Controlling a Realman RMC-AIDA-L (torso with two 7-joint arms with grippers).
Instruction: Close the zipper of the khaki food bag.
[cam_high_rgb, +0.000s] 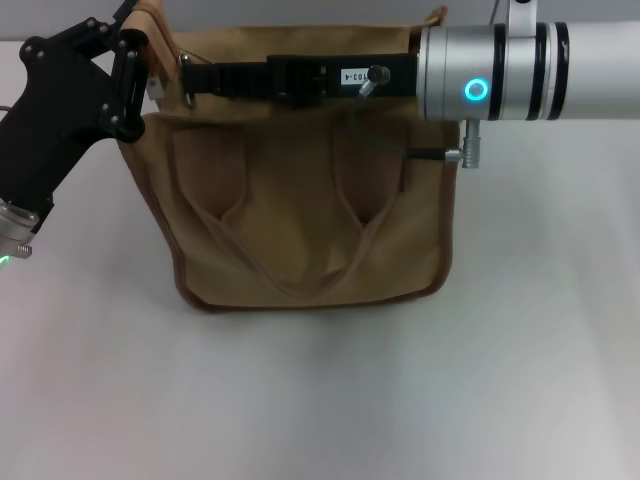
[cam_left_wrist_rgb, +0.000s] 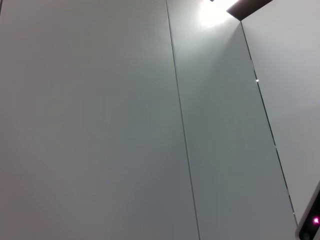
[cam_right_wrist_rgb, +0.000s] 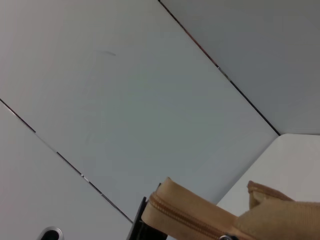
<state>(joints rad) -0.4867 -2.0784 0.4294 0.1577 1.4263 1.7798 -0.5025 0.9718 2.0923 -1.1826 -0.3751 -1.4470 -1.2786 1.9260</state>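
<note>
The khaki food bag (cam_high_rgb: 310, 225) stands upright on the white tabletop (cam_high_rgb: 320, 400), its front pockets facing the head camera. The right tool (cam_high_rgb: 190, 80) reaches flat across the bag's top edge, its tip at the end of the zipper (cam_right_wrist_rgb: 187, 220); whether its fingers are together or apart cannot be told. The left tool (cam_high_rgb: 128, 75) is clamped on the bag's top corner, just beside the right tool's tip.

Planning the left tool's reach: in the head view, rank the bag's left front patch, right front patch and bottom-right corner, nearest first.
From the left tool, top left of the khaki food bag:
1. Left front patch, below.
2. Right front patch, across.
3. Bottom-right corner, diagonally opposite.
</note>
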